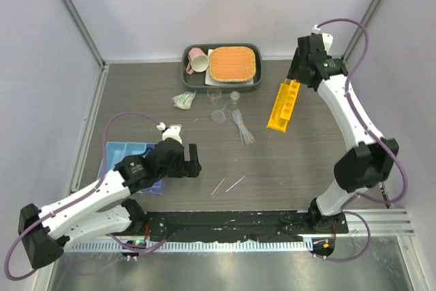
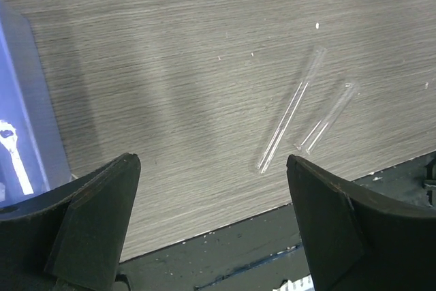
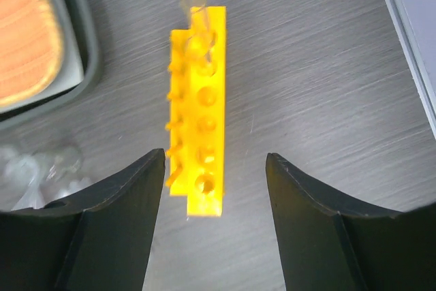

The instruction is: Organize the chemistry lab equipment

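Tubes: two thin clear glass tubes (image 2: 291, 108) on grey bench (image 2: 170, 66), near front edge | step, likely: racking; one clear tube (image 3: 194, 5) stands in end hole of yellow holed rack (image 3: 199, 110) | left pincer (image 2: 211, 165) spread above pair, right pincer (image 3: 216, 158) spread over rack, both empty | next: pinch one without rolling its neighbour | blue translucent tray (image 1: 119, 151) beside.

The bench (image 1: 286, 168) was grey, matt, wood-grained. The thin tubes (image 2: 291, 107) were clear, glossy glass. The rack (image 3: 201, 127) was smooth yellow plastic, the tray (image 2: 33, 100) translucent blue plastic, the mat (image 1: 233, 63) orange and coarsely woven. The left tool (image 2: 211, 165) had matt black fingers (image 2: 95, 223).
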